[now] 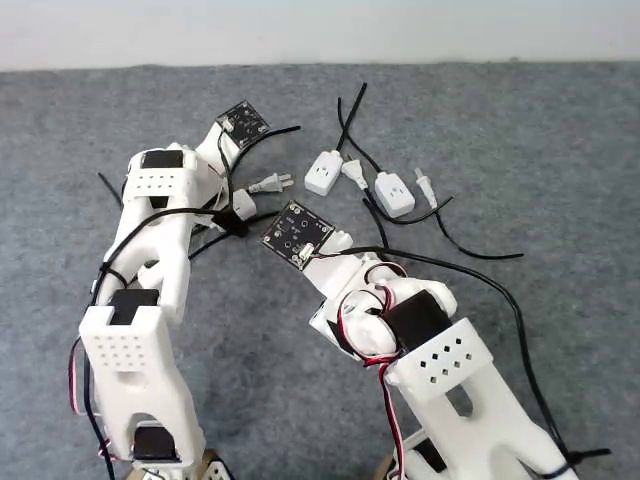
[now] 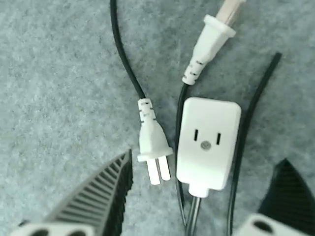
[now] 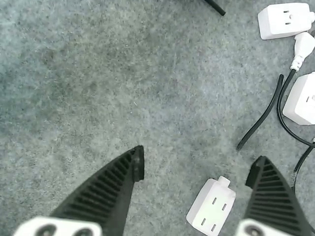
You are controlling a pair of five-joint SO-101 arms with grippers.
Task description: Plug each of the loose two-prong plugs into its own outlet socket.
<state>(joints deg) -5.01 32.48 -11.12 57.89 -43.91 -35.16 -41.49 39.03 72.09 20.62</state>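
Observation:
On the grey carpet a white outlet socket [image 1: 323, 172] and a second socket [image 1: 394, 193] lie side by side. A white two-prong plug [image 1: 355, 175] rests between them, another plug [image 1: 425, 187] to their right and a third plug [image 1: 270, 184] to their left. My left gripper [image 2: 206, 157] is open, low over a socket [image 2: 206, 142]. A loose plug [image 2: 153, 150] lies right beside that socket with its prongs bare, and a further plug [image 2: 211, 39] lies beyond. My right gripper [image 3: 200, 153] is open over carpet. A small socket block [image 3: 211, 206] lies untouched between its fingers.
Black cords [image 1: 470, 250] snake around the sockets and plugs. In the high view an arm [image 1: 150, 260] stands at the left and an arm [image 1: 430, 340] at the right, both leaning toward the plugs. Bare carpet [image 1: 560, 150] stretches to the far right and back.

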